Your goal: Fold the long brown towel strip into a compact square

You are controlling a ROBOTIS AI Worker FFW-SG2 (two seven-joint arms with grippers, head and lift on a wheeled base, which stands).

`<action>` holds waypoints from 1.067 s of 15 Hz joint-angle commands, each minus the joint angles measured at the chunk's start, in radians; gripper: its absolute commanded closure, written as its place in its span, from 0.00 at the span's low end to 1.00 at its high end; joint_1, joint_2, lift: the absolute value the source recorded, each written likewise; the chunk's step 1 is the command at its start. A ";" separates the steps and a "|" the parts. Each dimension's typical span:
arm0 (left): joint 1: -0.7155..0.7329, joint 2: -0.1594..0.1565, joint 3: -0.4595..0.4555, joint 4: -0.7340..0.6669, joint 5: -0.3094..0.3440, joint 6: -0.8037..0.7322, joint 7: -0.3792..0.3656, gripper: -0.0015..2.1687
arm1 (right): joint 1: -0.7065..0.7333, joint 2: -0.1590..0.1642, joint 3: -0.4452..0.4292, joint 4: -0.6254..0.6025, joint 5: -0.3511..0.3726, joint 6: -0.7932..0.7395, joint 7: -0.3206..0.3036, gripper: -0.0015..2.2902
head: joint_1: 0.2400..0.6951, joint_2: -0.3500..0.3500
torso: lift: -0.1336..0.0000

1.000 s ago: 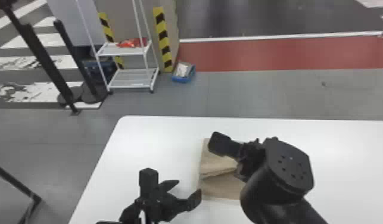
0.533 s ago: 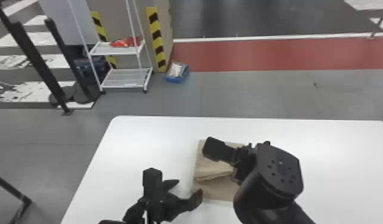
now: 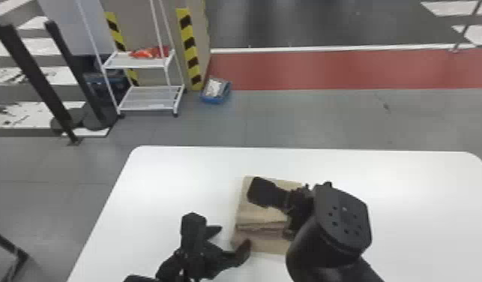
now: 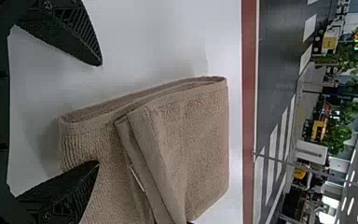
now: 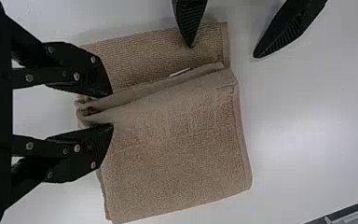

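Left gripper [image 3: 233, 237], right gripper [image 3: 289, 232]: two at one towel [image 3: 262, 214].

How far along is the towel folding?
Done: the brown terry-cloth towel lies in layers. In hand: the black right gripper is at the upper flap's edge; the black left gripper stands open near the uncovered lower strip. Left, apparently: folding in that strip.

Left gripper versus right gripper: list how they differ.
The left gripper is spread wide; the right gripper is open more narrowly. The left gripper has one fingertip over the towel and one over the table, while the right gripper has both over the towel.
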 commanded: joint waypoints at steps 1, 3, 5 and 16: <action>-0.002 0.001 0.004 0.003 0.000 -0.001 -0.001 0.05 | -0.008 0.001 0.004 0.001 -0.001 -0.001 -0.008 0.16 | 1.00 0.64 | 1.00; -0.006 -0.001 0.002 0.003 0.000 0.002 -0.003 0.05 | -0.018 0.001 0.022 0.015 0.001 -0.001 -0.022 0.16 | 1.00 0.64 | 1.00; -0.006 -0.002 -0.001 0.003 0.000 -0.001 -0.003 0.06 | -0.031 0.001 0.048 0.044 0.009 -0.004 -0.042 0.16 | 1.00 0.64 | 1.00; -0.010 -0.001 0.004 0.007 0.000 -0.001 -0.010 0.07 | -0.073 0.001 0.110 0.158 0.006 -0.016 -0.101 0.16 | 1.00 0.63 | 1.00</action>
